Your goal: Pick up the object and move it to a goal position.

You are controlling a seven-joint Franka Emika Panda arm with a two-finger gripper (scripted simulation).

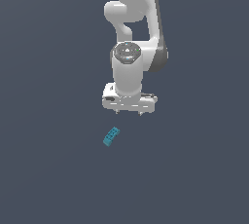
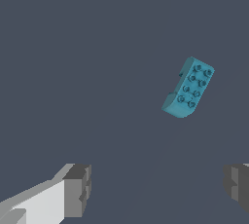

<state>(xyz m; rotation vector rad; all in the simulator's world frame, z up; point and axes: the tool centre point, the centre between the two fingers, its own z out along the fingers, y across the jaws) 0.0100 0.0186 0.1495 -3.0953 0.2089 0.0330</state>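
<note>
The object, a small teal-blue oblong brick [image 1: 111, 136] with two rows of studs on top, lies flat on the dark grey floor. It sits slantwise, below the white gripper [image 1: 129, 113] and a little toward the exterior view's left. The gripper hangs above the floor, pointing down, open, with nothing between its fingers. In the wrist view the brick [image 2: 188, 87] lies ahead of the gripper [image 2: 158, 189], apart from both grey fingertips [image 2: 78, 189], which stand wide apart.
The white arm [image 1: 133, 18] rises from the gripper to the top of the exterior view. A plain dark grey floor [image 1: 48, 169] surrounds the brick.
</note>
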